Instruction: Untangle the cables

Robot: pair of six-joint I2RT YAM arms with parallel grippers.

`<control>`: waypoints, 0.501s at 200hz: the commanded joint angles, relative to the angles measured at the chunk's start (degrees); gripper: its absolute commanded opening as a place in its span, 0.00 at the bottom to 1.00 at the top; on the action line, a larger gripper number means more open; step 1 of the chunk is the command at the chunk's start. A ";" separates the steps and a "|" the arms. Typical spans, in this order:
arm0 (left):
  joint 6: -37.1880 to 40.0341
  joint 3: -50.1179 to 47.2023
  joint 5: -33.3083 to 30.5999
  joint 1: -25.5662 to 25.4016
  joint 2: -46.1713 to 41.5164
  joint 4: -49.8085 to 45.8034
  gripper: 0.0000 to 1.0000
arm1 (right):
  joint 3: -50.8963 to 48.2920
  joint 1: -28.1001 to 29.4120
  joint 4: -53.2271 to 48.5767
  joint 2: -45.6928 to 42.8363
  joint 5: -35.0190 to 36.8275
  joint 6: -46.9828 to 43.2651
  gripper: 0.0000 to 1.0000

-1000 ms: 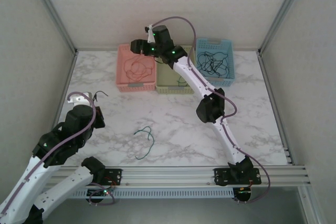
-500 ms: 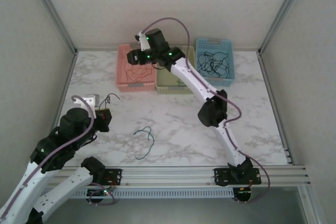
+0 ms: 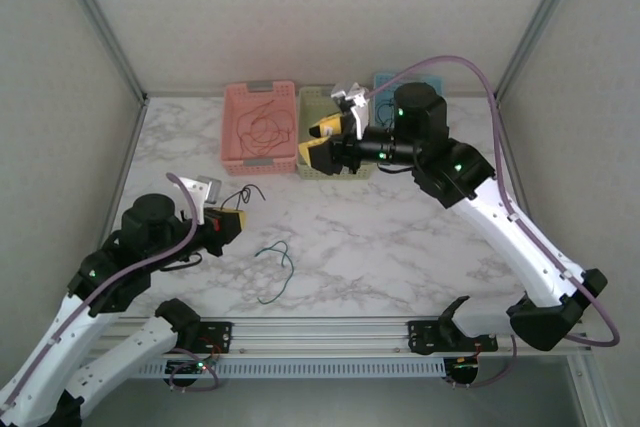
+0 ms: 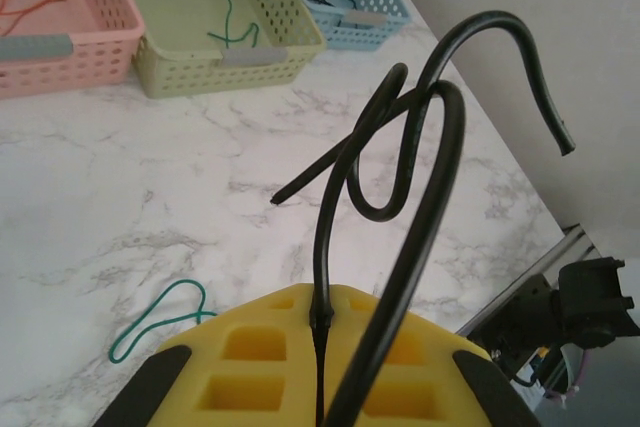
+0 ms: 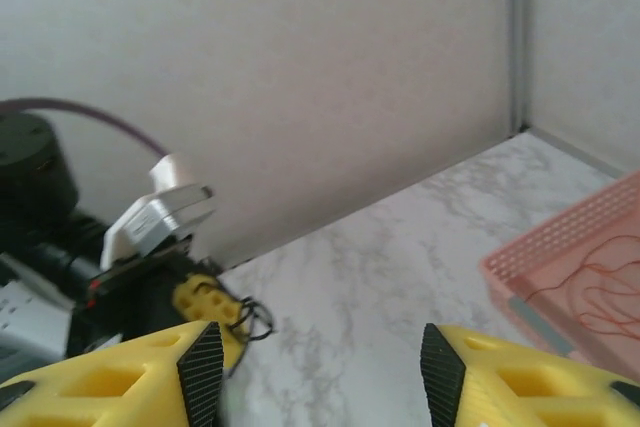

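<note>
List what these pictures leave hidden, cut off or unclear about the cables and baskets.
Top view: blue basket mostly hidden behind the right arm.
Left wrist view: green cable partly hidden behind the left gripper.
Right wrist view: pink basket cut off by the right edge; its red cables blurred, uncountable.

black cable (image 4: 321,277) cut at btm edge, blue basket (image 3: 383,79) mostly behind R arm (image 3: 500,209)

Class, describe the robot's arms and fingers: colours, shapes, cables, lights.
The left arm and right arm have white links and black joints, each trailed by a purple-grey cable. Green lights dot the right arm's joints. The fingers are yellow with square recesses and black inner pads.
</note>
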 commanded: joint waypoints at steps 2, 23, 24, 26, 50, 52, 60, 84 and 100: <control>2.31 2.52 2.96 0.55 1.02 1.03 0.00 | -0.43 3.30 -4.75 4.10 -4.23 -0.48 0.58; 2.97 2.93 2.94 0.55 1.50 0.87 0.00 | 2.08 6.50 -7.43 7.49 -4.76 0.35 0.56; 3.00 2.95 2.95 0.55 1.55 0.85 0.00 | 2.23 6.69 -7.51 7.63 -4.86 0.23 0.56; 3.08 2.97 2.92 0.55 1.65 0.77 0.00 | 2.49 7.05 -7.81 7.91 -5.04 0.10 0.55; 3.73 3.24 2.55 0.55 2.31 -0.22 0.00 | 4.63 11.39 -10.98 10.56 -3.13 -3.49 0.52; 3.68 3.26 2.58 0.55 2.35 -0.23 0.00 | 4.83 11.72 -11.25 10.84 -2.96 -3.89 0.52; 3.72 3.20 2.53 0.55 2.32 -0.35 0.00 | 5.09 12.33 -11.82 11.69 -2.40 -4.19 0.51; 3.86 2.89 2.46 0.55 1.88 -0.42 0.00 | 6.42 12.80 -13.03 13.79 -1.68 -3.78 0.47; 3.90 2.73 2.52 0.55 1.94 -0.41 0.00 | 6.81 13.03 -12.59 14.33 -1.84 -3.23 0.44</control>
